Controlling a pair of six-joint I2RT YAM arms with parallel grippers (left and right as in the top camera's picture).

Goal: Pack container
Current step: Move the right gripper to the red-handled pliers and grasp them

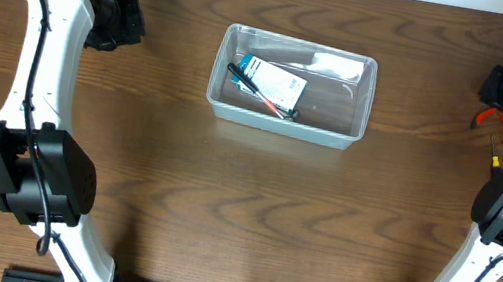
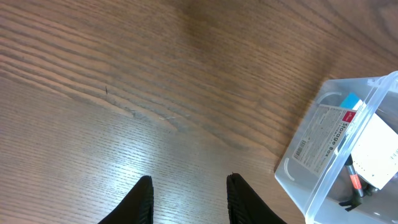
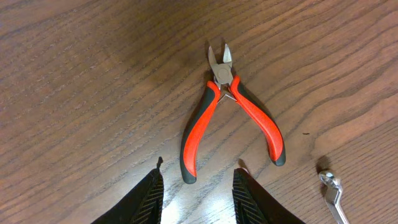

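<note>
Right wrist: empty, parted jaws near red-handled cutters; left jaws likewise beside translucent rounded container.

We lose the clear translucent plastic rectangular tub past the left wrist view's right and bottom edges, and a silver metal tool past the right wrist view's bottom edge.

Red-and-black handled cutters lie on a dark brown wood-grain table; the container is clear.
</note>
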